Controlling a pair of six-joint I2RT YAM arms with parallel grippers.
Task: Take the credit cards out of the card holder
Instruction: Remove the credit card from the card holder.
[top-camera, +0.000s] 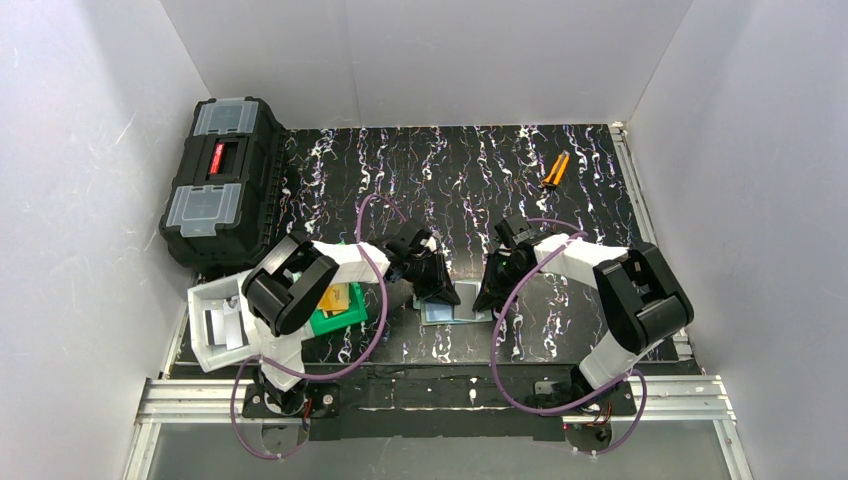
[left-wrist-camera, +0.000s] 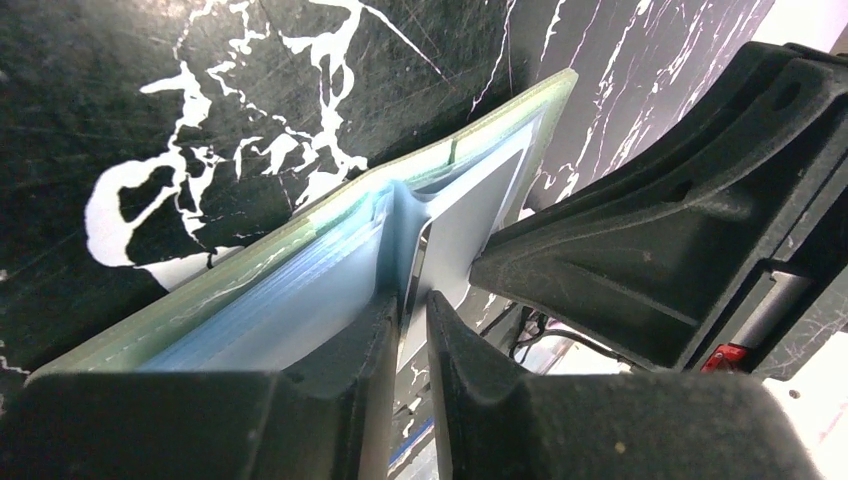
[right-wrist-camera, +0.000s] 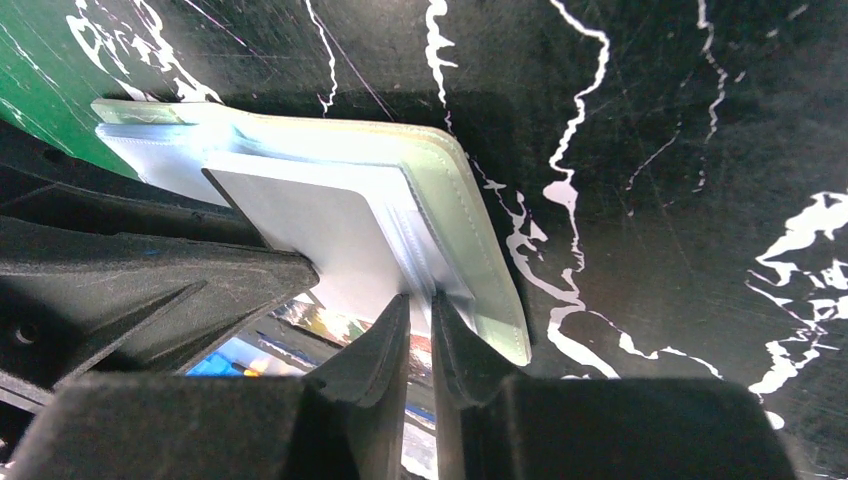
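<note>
The card holder (top-camera: 458, 312) lies open on the dark marbled mat between my two grippers. In the left wrist view its outside is grey-green and its inside pale blue-grey (left-wrist-camera: 300, 270). My left gripper (left-wrist-camera: 412, 300) is shut on a thin pale panel edge at the holder's fold. My right gripper (right-wrist-camera: 420, 298) is shut on the pale inner pocket layers of the holder (right-wrist-camera: 440, 190) at its near edge. A flat pale grey sheet (right-wrist-camera: 320, 225) lies in the holder; I cannot tell whether it is a card. A gold-orange credit card (top-camera: 335, 298) lies in the green bin.
A bright green bin (top-camera: 322, 324) and a white bin (top-camera: 222, 325) stand at the front left beside the left arm. A black toolbox (top-camera: 222, 180) stands at the back left. An orange-handled tool (top-camera: 555, 170) lies at the back right. White walls enclose the table.
</note>
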